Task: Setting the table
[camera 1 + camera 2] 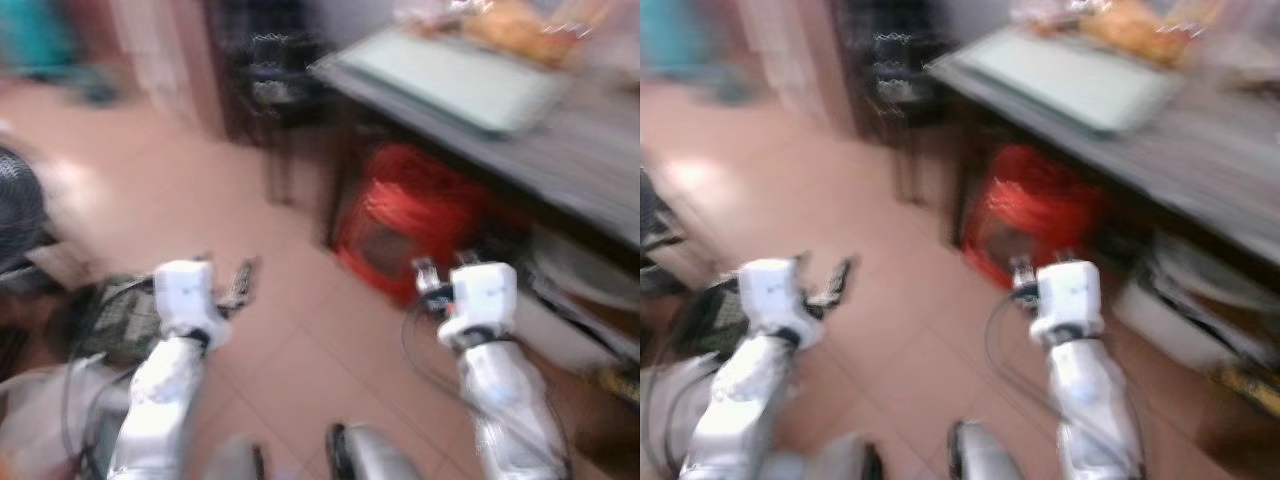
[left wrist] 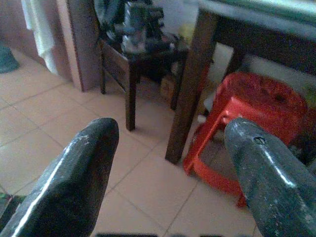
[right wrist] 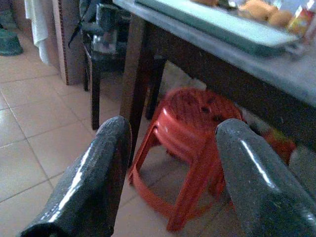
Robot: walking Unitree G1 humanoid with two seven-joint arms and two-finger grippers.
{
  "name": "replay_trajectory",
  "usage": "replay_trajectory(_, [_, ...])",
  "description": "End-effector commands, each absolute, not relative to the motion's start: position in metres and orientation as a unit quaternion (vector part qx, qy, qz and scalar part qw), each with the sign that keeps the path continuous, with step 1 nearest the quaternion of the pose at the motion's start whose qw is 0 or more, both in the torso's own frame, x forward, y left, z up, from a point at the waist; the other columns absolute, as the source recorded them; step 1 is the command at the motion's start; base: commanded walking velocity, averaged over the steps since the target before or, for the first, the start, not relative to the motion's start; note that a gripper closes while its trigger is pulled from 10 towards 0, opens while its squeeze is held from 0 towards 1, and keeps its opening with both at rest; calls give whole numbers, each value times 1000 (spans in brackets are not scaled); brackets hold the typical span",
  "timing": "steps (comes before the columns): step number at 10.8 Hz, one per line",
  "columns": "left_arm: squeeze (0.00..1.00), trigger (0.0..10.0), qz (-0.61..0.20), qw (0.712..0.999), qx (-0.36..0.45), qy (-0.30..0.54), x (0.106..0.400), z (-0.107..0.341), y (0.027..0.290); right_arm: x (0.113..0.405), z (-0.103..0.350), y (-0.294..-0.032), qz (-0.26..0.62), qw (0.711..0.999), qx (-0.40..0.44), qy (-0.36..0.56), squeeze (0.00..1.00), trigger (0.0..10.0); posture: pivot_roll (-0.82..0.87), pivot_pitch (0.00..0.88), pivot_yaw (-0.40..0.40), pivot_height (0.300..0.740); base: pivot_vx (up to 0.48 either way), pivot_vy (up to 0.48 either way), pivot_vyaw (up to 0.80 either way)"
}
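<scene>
The dining table point(image 1: 585, 150) runs across the upper right, seen blurred in the eye views. A pale green tray point(image 1: 450, 75) lies on it, with orange-brown food point(image 1: 520, 30) behind the tray. Both silver arms reach forward, at about table-top height over the tiled floor and short of the table. My left gripper point(image 2: 170, 133) is open with nothing between its fingers, and it faces the table's dark leg point(image 2: 190, 84). My right gripper point(image 3: 173, 128) is also open and empty, pointing under the table edge at a red stool point(image 3: 192, 128).
The red plastic stool point(image 1: 410, 220) stands under the table. A dark side table point(image 2: 138, 49) loaded with dark objects sits left of it, by a wall. A dark fan-like object point(image 1: 15, 205) and a bag point(image 1: 115, 315) lie at the left. Open tiled floor point(image 1: 300, 330) stretches ahead.
</scene>
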State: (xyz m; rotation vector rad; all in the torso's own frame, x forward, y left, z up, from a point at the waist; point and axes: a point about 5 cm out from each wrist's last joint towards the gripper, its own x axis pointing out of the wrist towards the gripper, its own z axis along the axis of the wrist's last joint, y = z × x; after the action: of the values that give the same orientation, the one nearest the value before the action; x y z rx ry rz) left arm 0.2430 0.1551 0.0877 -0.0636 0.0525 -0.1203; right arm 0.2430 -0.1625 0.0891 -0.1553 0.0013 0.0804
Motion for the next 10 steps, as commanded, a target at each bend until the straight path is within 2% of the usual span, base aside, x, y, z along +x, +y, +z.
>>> replay_trajectory(1, [0, 10000, -60, 997, -32, 26, 241, 87, 153, 242, 91, -169, 31, 996, -83, 1, 0, 10000, -37, 172, 9, 740, 0, 0, -800])
replay_trajectory(3, [0, 10000, -67, 995, -62, 34, 239, 86, 152, 240, 92, -172, 25, 996, -85, 4, 0, 10000, -36, 180, 9, 740, 0, 0, -800])
replay_trajectory(10, [0, 10000, -76, 996, -43, 20, 238, 89, 153, 238, 97, -174, 15, 996, -86, -2, 0, 10000, -39, 182, 14, 740, 0, 0, -800])
